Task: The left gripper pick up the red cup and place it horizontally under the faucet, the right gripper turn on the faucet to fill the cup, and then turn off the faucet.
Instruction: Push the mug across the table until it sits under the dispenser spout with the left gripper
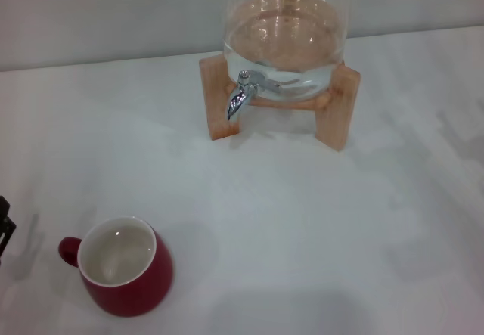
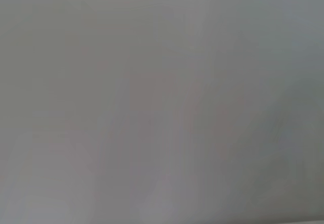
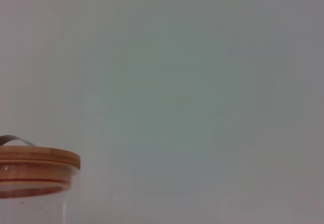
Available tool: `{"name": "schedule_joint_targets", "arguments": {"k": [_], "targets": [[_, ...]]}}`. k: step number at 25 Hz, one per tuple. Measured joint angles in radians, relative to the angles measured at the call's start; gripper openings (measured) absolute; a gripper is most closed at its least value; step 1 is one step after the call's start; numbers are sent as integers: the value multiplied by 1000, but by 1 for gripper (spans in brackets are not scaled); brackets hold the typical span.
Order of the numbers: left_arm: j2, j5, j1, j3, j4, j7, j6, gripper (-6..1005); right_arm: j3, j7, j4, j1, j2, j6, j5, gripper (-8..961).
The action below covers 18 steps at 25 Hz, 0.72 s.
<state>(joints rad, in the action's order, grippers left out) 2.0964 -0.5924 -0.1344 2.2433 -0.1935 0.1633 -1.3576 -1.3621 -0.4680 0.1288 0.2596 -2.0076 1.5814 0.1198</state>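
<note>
Nearest the head camera, the red cup (image 1: pixel 125 267) stands upright on the white table (image 1: pixel 318 229), at the front left of the scene. It is a squat, rounded, glossy dark-red mug with a white inside, and its small loop handle points toward the robot's left. Light glints off the pale inner wall; whether the cup holds anything cannot be told.

Well apart from it, toward the back of the table and right of centre, a clear glass jar (image 1: pixel 286 40) partly filled with water sits on a light wooden stand (image 1: pixel 338 112). The faucet (image 1: pixel 243 93), a small shiny chrome spigot with a down-curved spout, juts from the jar's lower front between the stand's legs, its spout aimed down at the bare tabletop. Nothing stands beneath it.

At the far left edge of the head view, a sliver of the left gripper (image 1: pixel 4 225) shows as a black shape near the cup's handle but not touching it; too little is visible to tell how its fingers stand.

From the right wrist camera, only the jar's wooden lid (image 3: pixel 38 164) and a plain pale wall (image 3: pixel 202 82) appear; the right gripper itself is out of sight. The left wrist camera shows only a blank grey surface.
</note>
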Motion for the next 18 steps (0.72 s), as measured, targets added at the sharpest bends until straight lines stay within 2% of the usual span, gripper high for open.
{"name": "schedule_joint_targets", "arguments": {"k": [9,18], "targets": [[1,1,43,6,-37,-48,0,880,0,0,0,2,1,-9,0,860],[2,-8,80,59,-40,-47,0,880,0,0,0,2,1,-17,0,860]]}}
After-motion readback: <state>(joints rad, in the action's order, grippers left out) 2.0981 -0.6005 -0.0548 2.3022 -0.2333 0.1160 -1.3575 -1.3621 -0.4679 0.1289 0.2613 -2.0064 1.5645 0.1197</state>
